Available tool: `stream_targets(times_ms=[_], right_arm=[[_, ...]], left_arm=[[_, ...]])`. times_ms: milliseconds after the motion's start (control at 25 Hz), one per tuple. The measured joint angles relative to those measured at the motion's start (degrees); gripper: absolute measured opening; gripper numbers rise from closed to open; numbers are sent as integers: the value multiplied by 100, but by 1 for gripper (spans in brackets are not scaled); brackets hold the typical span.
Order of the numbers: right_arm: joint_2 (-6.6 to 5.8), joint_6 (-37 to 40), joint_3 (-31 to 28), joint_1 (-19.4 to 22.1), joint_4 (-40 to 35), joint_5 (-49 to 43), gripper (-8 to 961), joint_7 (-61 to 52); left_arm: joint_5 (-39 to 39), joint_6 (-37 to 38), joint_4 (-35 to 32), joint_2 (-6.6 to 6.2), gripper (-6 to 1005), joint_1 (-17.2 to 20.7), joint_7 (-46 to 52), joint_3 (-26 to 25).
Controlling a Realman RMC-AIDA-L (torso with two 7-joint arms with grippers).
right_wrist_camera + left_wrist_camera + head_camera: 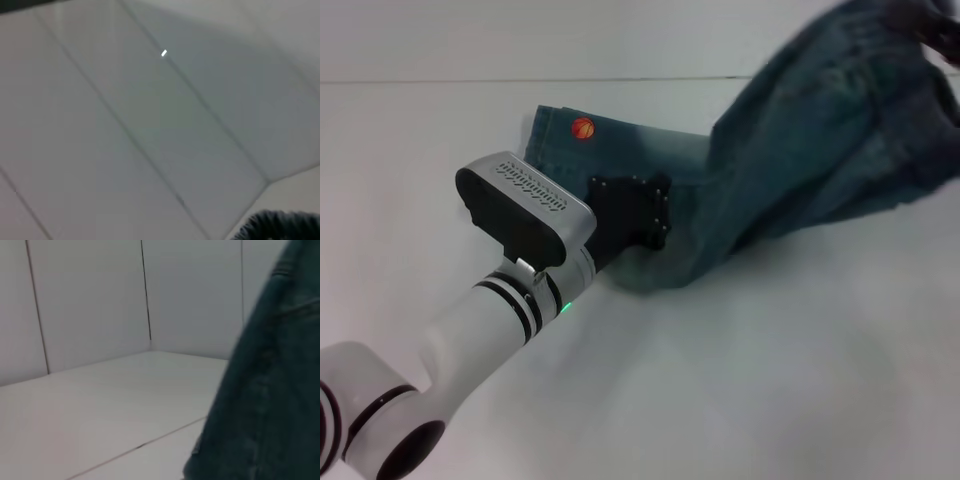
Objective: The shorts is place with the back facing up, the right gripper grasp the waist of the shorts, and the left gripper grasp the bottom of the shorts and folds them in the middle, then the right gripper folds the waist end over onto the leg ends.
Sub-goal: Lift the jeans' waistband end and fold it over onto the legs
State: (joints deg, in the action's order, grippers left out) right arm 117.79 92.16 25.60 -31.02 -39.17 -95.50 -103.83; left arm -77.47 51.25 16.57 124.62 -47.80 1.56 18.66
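Note:
The blue denim shorts [820, 140] have an orange round patch [582, 127] on the end that lies flat on the white table [750, 380]. Their other end is lifted high at the far right, where my right gripper [942, 35] shows as a dark shape at the picture's corner, shut on the raised cloth. My left gripper [630, 212] rests low on the flat part of the shorts, its black body covering the cloth beneath. In the left wrist view the hanging denim [270, 405] fills one side.
The white table spreads wide in front of and to the left of the shorts. A pale panelled wall [100, 300] with dark seams stands behind the table. My left forearm [470, 330] reaches in from the near left.

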Motion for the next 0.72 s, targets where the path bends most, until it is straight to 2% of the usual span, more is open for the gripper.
stream_targets(times_ms=[160,320,440,600,720], right_arm=[[-131,-700,761,-678,17,-18,89,-255],[-155,-1462,1467,-1229,52,-64,89,-366],[-85,-2032,1935,-1608,63,-239,89,-417],[113,-2851,2476,-2148,180,-707,90,-397],[196,-3440,2930,-2521,451,-903,90,-234]], left_arm=[[-77,21,17,1,24,53,-3,-20],[-83,84,2,0,24,159,-3,-26],[-85,181,-11,1,23,267,-4,-30],[-89,558,-80,0,22,552,-13,-25],[-91,706,-128,-2,21,725,5,1]])
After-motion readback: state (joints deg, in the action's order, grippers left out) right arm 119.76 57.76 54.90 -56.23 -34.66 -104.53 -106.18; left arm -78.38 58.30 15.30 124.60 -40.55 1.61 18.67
